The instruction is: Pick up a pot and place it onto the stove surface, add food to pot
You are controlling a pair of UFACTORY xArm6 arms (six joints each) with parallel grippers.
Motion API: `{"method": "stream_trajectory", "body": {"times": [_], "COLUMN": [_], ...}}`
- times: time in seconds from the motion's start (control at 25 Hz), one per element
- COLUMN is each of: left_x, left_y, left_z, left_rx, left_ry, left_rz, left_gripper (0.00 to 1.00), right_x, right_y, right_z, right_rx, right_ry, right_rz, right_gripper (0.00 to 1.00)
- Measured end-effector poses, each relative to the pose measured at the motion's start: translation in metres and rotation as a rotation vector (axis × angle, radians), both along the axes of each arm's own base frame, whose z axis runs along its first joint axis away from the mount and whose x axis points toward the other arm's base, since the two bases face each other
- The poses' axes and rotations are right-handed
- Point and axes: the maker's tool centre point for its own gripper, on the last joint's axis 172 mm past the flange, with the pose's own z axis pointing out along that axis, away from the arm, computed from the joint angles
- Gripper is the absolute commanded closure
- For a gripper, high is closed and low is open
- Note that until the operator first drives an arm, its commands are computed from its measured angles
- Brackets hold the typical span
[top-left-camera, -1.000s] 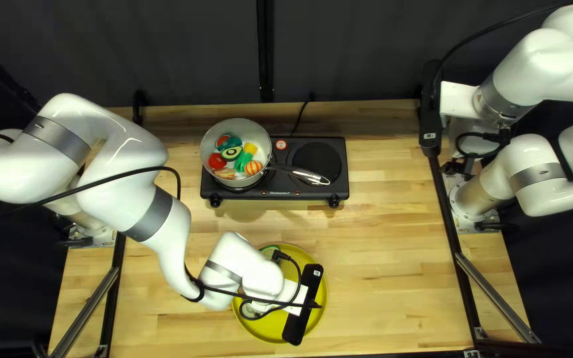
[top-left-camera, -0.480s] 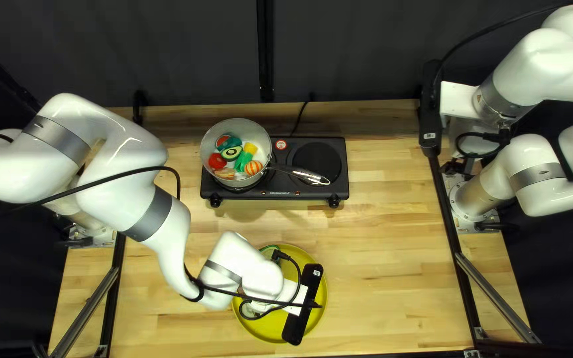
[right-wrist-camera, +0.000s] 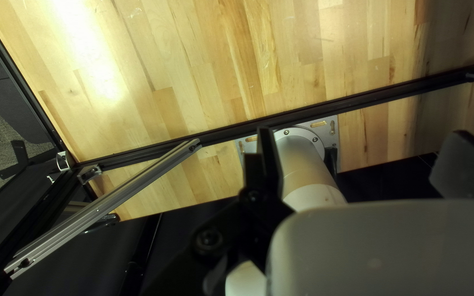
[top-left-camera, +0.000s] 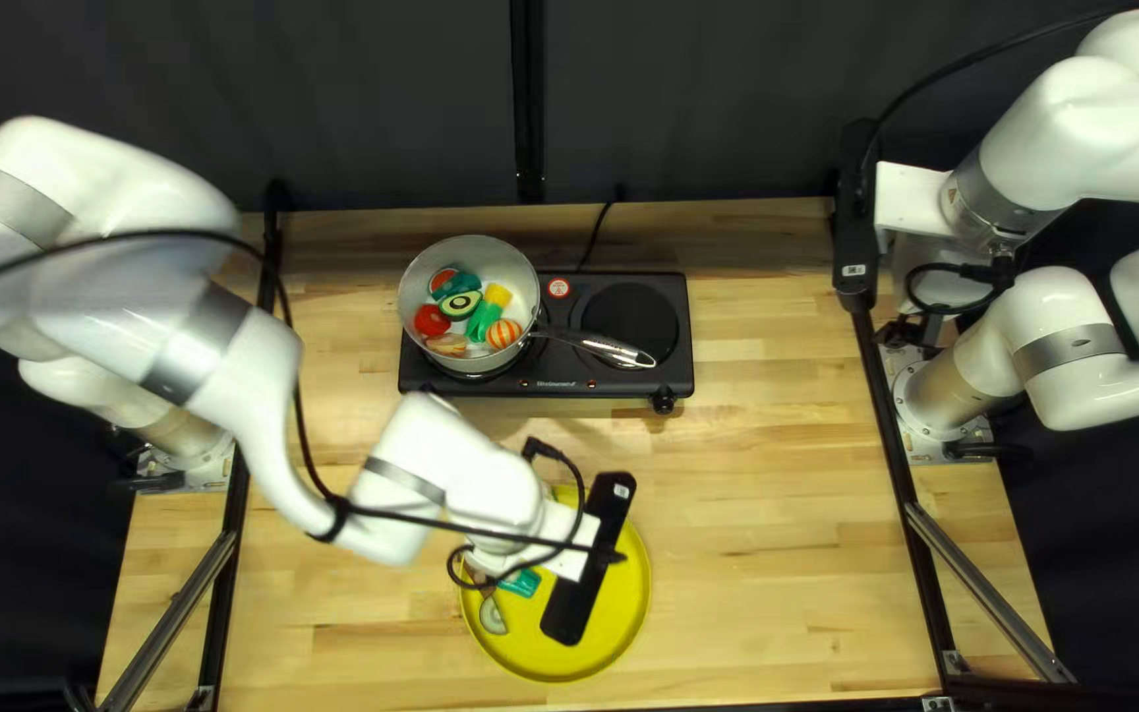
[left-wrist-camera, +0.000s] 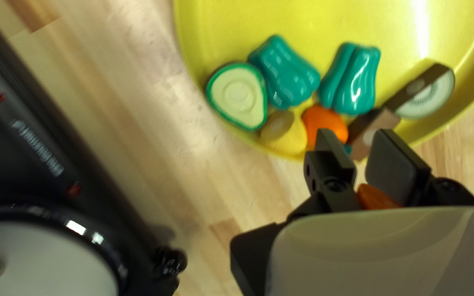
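On the two-burner electric stove [top-left-camera: 622, 386], the steel pot [top-left-camera: 462, 253] with toy food inside

The pot sits over one burner, and its handle [top-left-camera: 625, 354] reaches toward the other. In it lie a tomato [top-left-camera: 431, 319], an avocado half [top-left-camera: 460, 305] and a striped orange ball [top-left-camera: 502, 335], among other pieces. My left gripper [top-left-camera: 580, 561] is above the yellow plate [top-left-camera: 628, 600]; its fingers are a little apart, closed around an orange piece [left-wrist-camera: 377, 197]. On the plate are two teal peppers [left-wrist-camera: 285, 77] and a green-rimmed slice [left-wrist-camera: 237, 94]. My right gripper [top-left-camera: 908, 201] has widely spread fingers, holding nothing.
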Motion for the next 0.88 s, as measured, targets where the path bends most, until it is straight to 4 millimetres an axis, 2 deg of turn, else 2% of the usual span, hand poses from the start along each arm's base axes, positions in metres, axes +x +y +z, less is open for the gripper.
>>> {"method": "stream_trajectory", "body": {"times": [0.12,0.24,0.36,0.48,0.6,0.72,0.84,0.88], "left_x": [-0.012,-0.022,-0.029,-0.034,-0.034,-0.033,-0.034,-0.034], "left_y": [0.033,0.075,0.118,0.163,0.197,0.214,0.221,0.222], "left_z": [0.032,0.067,0.082,0.075,0.051,0.023,0.001,-0.003], "left_rx": [0.007,0.006,0.006,0.007,0.003,-0.003,-0.003,-0.002], "left_ry": [0.03,0.046,0.052,0.061,0.064,0.068,0.072,0.073], "left_rz": [0.001,0.019,0.045,0.067,0.082,0.09,0.091,0.09], "left_gripper": [1.0,1.0,1.0,1.0,1.0,1.0,1.0,0.95], "right_x": [0.0,0.0,0.0,0.0,0.0,0.0,0.0,0.0], "right_y": [0.0,0.0,0.0,0.0,0.0,0.0,0.0,0.0], "right_z": [0.0,0.0,0.0,0.0,0.0,0.0,0.0,0.0], "right_rx": [0.0,0.0,0.0,0.0,0.0,0.0,0.0,0.0], "right_ry": [0.0,0.0,0.0,0.0,0.0,0.0,0.0,0.0], "right_rz": [0.0,0.0,0.0,0.0,0.0,0.0,0.0,0.0], "right_gripper": [0.0,0.0,0.0,0.0,0.0,0.0,0.0,0.0]}}
